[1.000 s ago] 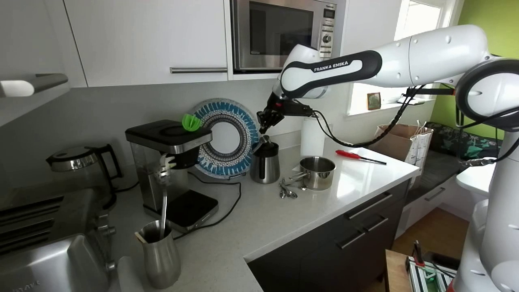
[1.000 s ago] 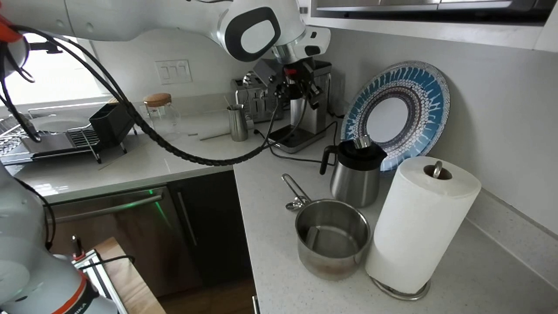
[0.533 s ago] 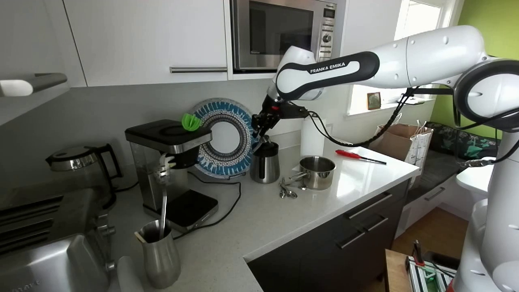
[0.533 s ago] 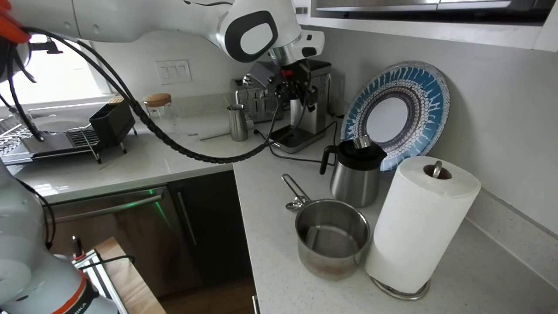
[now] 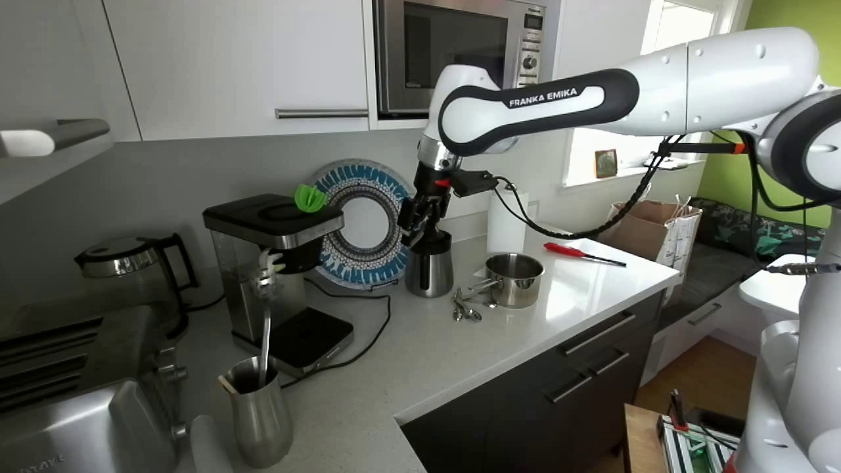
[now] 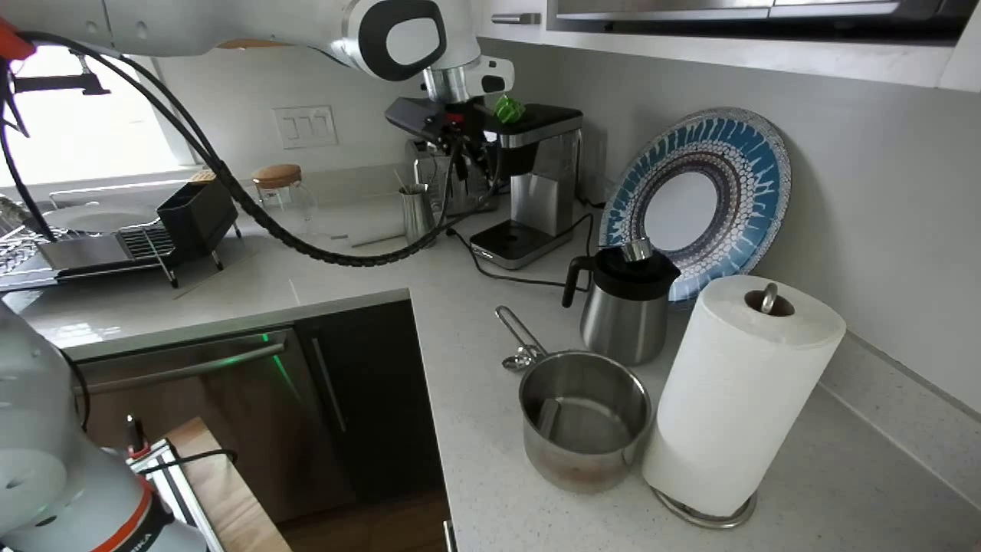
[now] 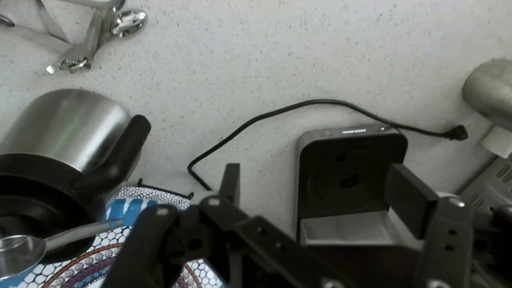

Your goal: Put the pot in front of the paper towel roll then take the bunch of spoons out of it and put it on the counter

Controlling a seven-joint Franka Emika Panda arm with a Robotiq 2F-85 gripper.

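In one exterior view the black two-fingered hand [image 5: 416,235] of the white jointed arm [image 5: 539,108] has shifted toward the left edge, and it stands less tilted than one second ago. By this move, the bright green ribbed object [image 6: 509,109] on the black-topped steel coffee machine [image 6: 536,201] has become uncovered in an exterior view.

1. Near the toaster [image 5: 85,394], an exterior view faced toward the pot [image 5: 514,289].
2. Near the paper towel roll [image 6: 739,399], an exterior view faced back, sharing the pot.
3. The wrist view looked down, well above the counter [image 7: 280,60].
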